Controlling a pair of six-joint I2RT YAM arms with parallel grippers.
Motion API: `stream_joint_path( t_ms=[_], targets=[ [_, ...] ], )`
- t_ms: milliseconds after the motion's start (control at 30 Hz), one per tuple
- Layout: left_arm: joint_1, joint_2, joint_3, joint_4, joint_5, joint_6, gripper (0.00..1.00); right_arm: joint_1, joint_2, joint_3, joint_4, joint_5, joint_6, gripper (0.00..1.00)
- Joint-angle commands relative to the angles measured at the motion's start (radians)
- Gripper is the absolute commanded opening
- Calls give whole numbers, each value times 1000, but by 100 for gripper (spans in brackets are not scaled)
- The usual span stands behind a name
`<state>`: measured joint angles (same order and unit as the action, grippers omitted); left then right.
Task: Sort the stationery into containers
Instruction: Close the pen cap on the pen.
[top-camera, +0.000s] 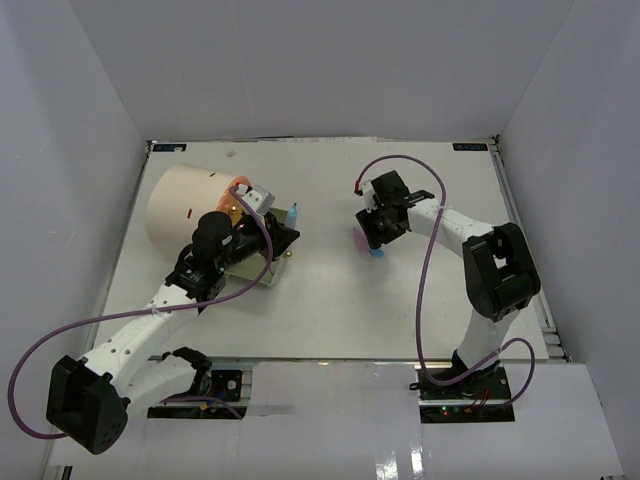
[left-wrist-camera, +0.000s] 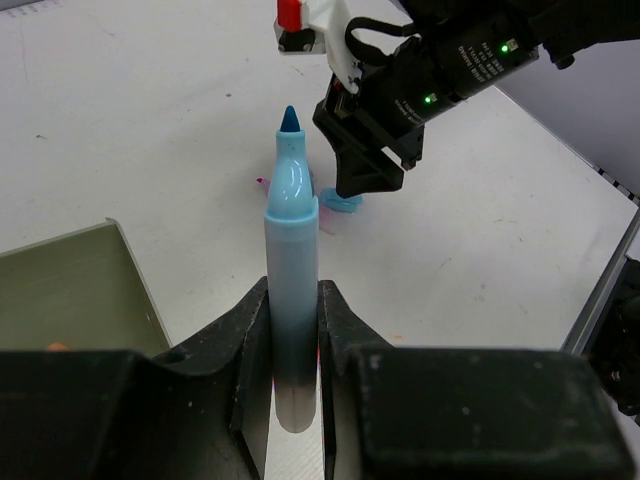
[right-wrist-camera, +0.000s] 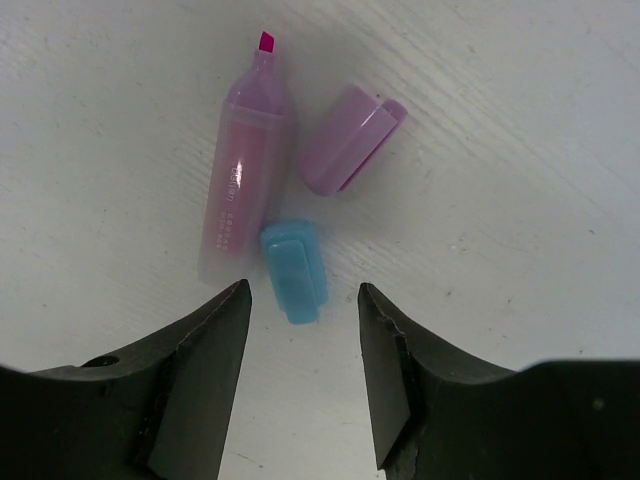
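Observation:
My left gripper (left-wrist-camera: 293, 300) is shut on an uncapped light-blue highlighter (left-wrist-camera: 292, 230), tip pointing away; in the top view it (top-camera: 293, 213) sits just right of the container. The container (top-camera: 185, 205) is a cream cylinder lying at the back left with an orange face (top-camera: 237, 192). My right gripper (right-wrist-camera: 302, 292) is open and empty, hovering over a blue cap (right-wrist-camera: 293, 270). An uncapped pink highlighter (right-wrist-camera: 240, 170) and its purple cap (right-wrist-camera: 350, 138) lie just beyond the blue cap. In the top view the right gripper (top-camera: 378, 238) is at centre right.
An olive-grey drawer tray (left-wrist-camera: 80, 290) lies open to the left of my left gripper. The right arm's gripper (left-wrist-camera: 370, 165) stands beyond the blue highlighter's tip, over the blue cap (left-wrist-camera: 342, 203). White walls enclose the table (top-camera: 330, 310).

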<state>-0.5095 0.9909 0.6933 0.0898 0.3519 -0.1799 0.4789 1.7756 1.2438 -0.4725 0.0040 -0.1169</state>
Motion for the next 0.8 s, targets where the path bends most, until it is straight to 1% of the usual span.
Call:
stream_joint_path(
  t_ms=[0, 133, 767],
  targets=[
    [5, -11, -9, 16, 15, 5, 21, 17, 27, 40, -18, -9, -38, 54],
    [5, -9, -11, 16, 15, 5, 21, 23, 61, 45, -18, 37, -40, 52],
    [5, -1, -9, 18, 25, 5, 21, 52, 142, 59, -5, 63, -46, 49]
  ],
)
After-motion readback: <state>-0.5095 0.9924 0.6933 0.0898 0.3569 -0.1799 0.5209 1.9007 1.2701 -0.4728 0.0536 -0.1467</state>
